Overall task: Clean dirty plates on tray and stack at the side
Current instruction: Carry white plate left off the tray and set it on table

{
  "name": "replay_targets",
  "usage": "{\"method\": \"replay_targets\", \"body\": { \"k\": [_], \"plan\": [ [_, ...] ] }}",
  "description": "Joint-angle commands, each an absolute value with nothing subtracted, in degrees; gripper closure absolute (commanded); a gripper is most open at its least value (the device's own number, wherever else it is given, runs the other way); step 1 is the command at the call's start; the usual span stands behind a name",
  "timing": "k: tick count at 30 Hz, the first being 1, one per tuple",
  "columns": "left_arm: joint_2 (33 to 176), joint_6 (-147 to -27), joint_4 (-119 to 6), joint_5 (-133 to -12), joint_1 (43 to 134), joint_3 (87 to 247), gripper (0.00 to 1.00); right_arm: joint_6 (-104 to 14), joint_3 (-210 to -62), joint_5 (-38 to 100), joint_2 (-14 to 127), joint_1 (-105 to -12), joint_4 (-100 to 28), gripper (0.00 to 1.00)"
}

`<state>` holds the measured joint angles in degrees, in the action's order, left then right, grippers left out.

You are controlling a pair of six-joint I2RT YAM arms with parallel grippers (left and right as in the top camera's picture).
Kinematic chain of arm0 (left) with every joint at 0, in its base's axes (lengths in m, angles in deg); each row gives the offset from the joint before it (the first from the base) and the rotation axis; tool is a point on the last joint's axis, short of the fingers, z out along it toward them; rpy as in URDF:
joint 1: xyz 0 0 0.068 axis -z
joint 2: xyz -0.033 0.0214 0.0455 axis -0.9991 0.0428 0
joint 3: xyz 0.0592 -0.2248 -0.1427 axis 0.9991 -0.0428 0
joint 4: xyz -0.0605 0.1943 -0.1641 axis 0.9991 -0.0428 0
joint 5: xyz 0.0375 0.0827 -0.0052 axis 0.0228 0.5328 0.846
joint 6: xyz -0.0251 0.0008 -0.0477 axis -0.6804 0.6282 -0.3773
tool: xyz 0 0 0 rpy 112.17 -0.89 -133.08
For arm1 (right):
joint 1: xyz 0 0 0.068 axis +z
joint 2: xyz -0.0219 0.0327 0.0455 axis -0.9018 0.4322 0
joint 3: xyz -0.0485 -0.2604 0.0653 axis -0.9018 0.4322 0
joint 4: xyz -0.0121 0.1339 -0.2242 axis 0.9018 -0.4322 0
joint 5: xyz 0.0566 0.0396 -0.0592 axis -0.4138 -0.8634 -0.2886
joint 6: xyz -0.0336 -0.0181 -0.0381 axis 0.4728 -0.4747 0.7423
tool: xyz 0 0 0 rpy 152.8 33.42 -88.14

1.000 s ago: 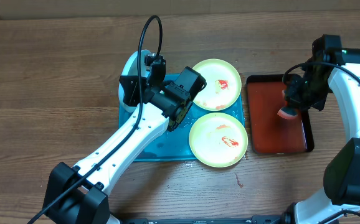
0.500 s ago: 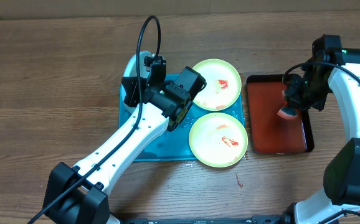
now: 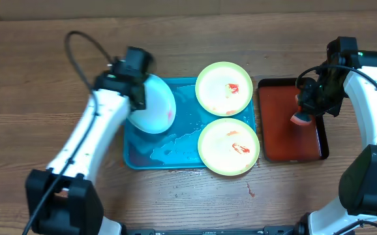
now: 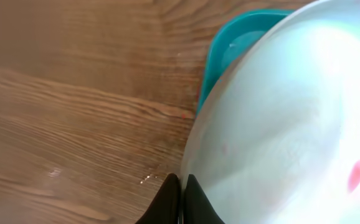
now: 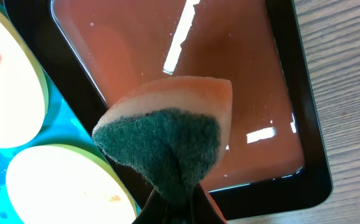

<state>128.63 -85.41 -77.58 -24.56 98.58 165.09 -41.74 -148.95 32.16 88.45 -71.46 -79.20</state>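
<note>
My left gripper is shut on the rim of the light blue plate, which is tilted up over the left end of the turquoise tray. A small red smear shows on that plate. Two lime-rimmed plates with red sauce lie on the tray's right side, one at the back and one at the front. My right gripper is shut on an orange sponge with a green scouring face, held above the dark red tray.
The dark red, black-rimmed tray sits just right of the turquoise tray and holds a film of liquid. Bare wooden table lies left of the turquoise tray. Water pools on the turquoise tray's floor.
My left arm has swung to the left, off the middle of the tray, with the light blue plate in its grip, now tilted over the tray's left end. The right arm has not moved.
</note>
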Motion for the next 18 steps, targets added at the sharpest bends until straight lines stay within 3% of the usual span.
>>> {"method": "replay_targets", "body": {
  "k": [1,11,18],
  "plan": [
    [126.59,-79.96,-76.88,-41.48,88.11,165.27,0.96,-41.5,-148.91,32.73,87.81,-71.16,-79.2,0.96],
    [127.71,-80.05,-75.26,-47.12,59.76,162.03,0.96,-41.52,-148.91,32.71,87.81,-71.16,-79.63,0.96],
    [127.71,-84.12,-64.75,-48.27,49.88,150.84,0.96,-41.52,-148.91,32.71,87.81,-71.16,-79.5,0.96]
  ]
}}
